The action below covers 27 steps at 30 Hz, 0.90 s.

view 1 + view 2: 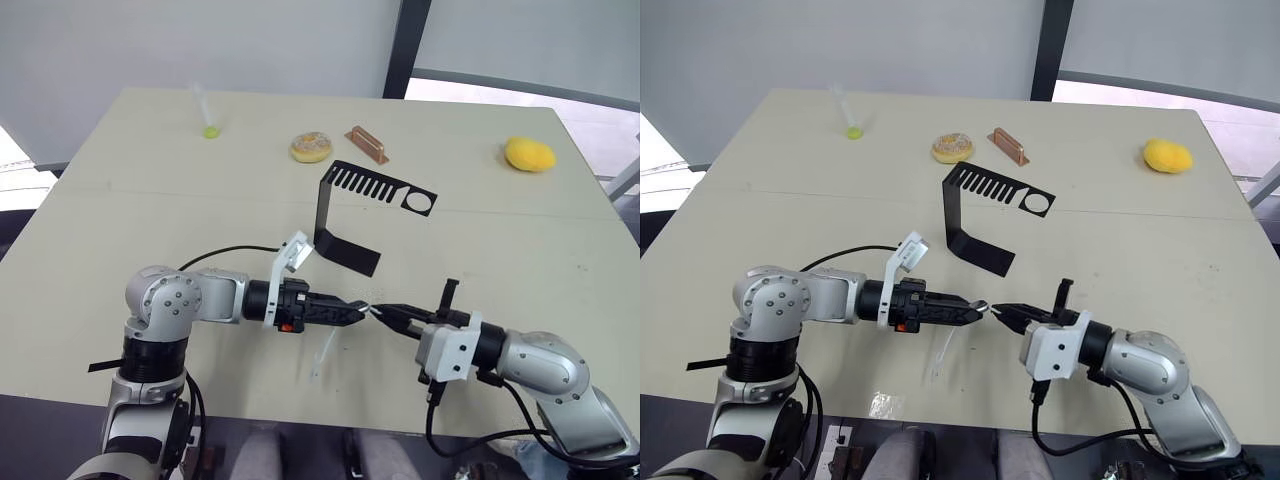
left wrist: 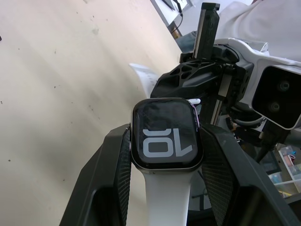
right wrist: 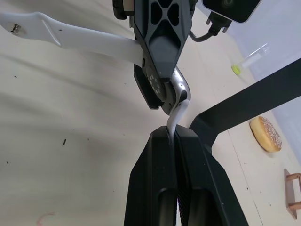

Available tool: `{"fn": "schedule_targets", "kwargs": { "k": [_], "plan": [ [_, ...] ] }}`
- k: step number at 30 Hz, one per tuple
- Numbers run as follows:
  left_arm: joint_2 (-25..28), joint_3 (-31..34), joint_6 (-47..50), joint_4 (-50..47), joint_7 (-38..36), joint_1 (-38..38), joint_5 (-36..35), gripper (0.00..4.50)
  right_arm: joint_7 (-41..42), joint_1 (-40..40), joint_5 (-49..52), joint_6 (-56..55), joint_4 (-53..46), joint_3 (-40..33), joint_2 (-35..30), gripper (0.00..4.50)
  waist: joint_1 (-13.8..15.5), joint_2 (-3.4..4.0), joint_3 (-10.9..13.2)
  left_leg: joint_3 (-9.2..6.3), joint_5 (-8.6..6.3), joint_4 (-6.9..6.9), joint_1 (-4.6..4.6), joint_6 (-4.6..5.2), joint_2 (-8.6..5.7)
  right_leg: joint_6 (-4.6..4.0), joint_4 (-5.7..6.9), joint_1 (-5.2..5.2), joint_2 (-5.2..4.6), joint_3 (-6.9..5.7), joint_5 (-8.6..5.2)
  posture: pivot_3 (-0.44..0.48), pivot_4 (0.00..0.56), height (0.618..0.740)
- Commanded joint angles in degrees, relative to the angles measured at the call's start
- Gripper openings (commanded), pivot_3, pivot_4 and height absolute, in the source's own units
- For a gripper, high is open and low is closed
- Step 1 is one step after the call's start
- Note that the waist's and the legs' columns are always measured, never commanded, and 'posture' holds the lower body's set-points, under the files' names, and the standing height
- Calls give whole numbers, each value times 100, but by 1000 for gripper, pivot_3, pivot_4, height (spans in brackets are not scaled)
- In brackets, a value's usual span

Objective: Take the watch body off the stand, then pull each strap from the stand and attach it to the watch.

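My left gripper (image 1: 358, 312) is shut on the watch body (image 2: 166, 134), a black rounded square with pale digits on its screen. One white strap (image 2: 167, 197) is joined to the watch's edge and hangs down toward the table (image 1: 325, 355). My right gripper (image 1: 388, 314) meets the left one tip to tip, low over the table's front. It is shut on the second white strap (image 3: 176, 110), whose end touches the watch's opposite edge. The black stand (image 1: 340, 215) sits just behind both grippers, with nothing on its slotted top plate (image 1: 380, 187).
Along the far side of the table (image 1: 120, 200) lie a clear tube with a yellow-green end (image 1: 207, 115), a doughnut (image 1: 311, 147), a small copper-coloured handle piece (image 1: 367, 143) and a yellow lemon-like object (image 1: 529, 154). A black cable (image 1: 225, 255) loops behind my left arm.
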Motion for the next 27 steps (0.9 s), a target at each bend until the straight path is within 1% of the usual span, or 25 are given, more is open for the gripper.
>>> {"fn": "schedule_targets", "kwargs": {
  "k": [1, 27],
  "plan": [
    [-134, -252, 69, -297, -197, -27, -266, 1610, -105, -87, 73, -155, -249, 15, 55, 0, 0, 0, 0, 0, 0, 0, 0, 0, 0, 0, 0, 0, 0, 0, 0, 0, 150, 740],
    [-344, -218, 51, -194, -90, -115, -199, 1610, -16, -118, 86, -179, -184, 132, 45, 0, 0, 0, 0, 0, 0, 0, 0, 0, 0, 0, 0, 0, 0, 0, 0, 0, 150, 740]
  ]
}}
